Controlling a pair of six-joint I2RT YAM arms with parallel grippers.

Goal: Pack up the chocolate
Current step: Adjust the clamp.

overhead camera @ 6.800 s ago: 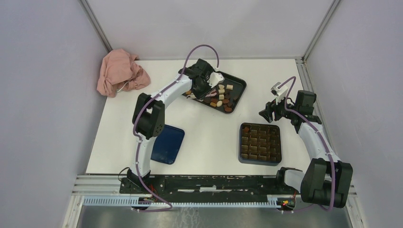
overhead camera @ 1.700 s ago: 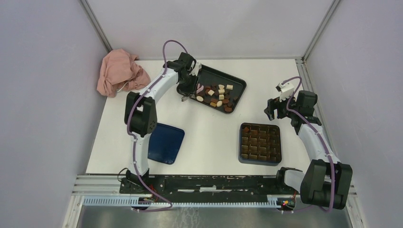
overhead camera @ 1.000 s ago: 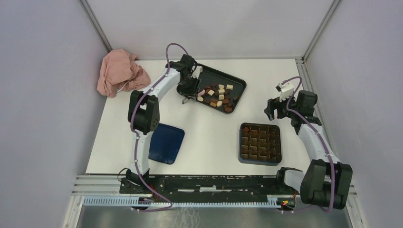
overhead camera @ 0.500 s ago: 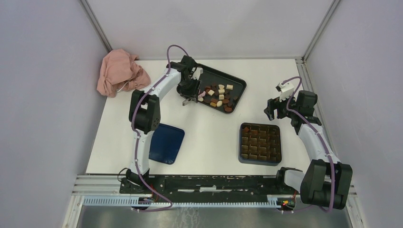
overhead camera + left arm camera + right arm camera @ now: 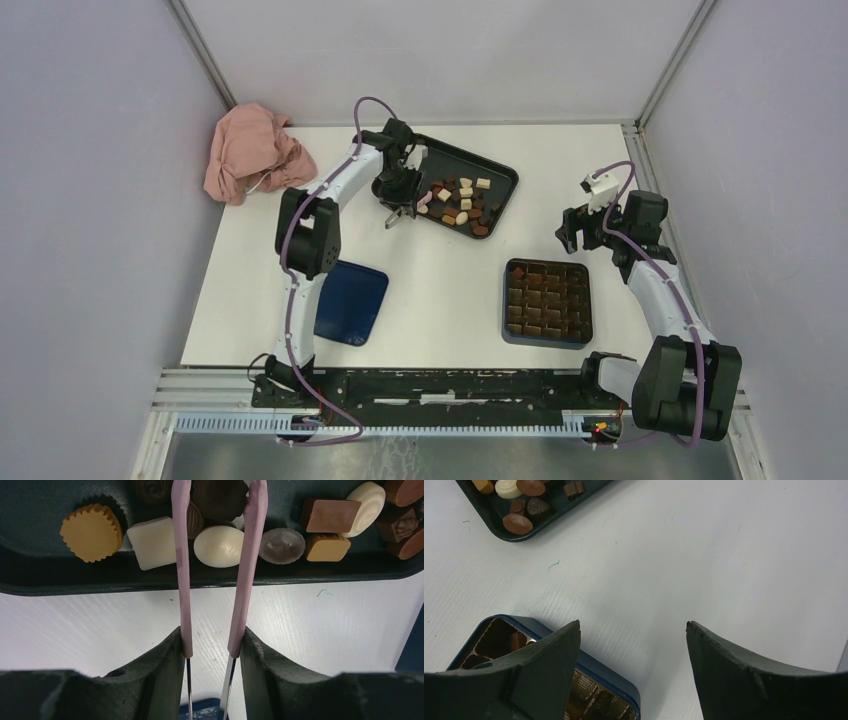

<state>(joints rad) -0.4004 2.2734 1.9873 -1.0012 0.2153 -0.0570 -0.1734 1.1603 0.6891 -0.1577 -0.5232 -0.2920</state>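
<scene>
The chocolate (image 5: 458,200) lies loose in a dark tray (image 5: 500,172) at the back; in the left wrist view I see dark, tan and cream pieces (image 5: 218,546) along the tray's near wall (image 5: 100,582). My left gripper (image 5: 398,200) is shut on pink tongs (image 5: 185,570), whose two arms reach into the tray on either side of a dark piece (image 5: 218,497). My right gripper (image 5: 572,232) is open and empty above the table, beside the blue box (image 5: 547,302) with a brown grid insert (image 5: 499,637).
A blue lid (image 5: 350,303) lies on the table at the front left. A crumpled pink cloth (image 5: 250,152) sits at the back left corner. Grey walls enclose the table on three sides.
My left gripper has shifted a little right and nearer along the tray's left edge with the tongs. The right arm has stayed still.
</scene>
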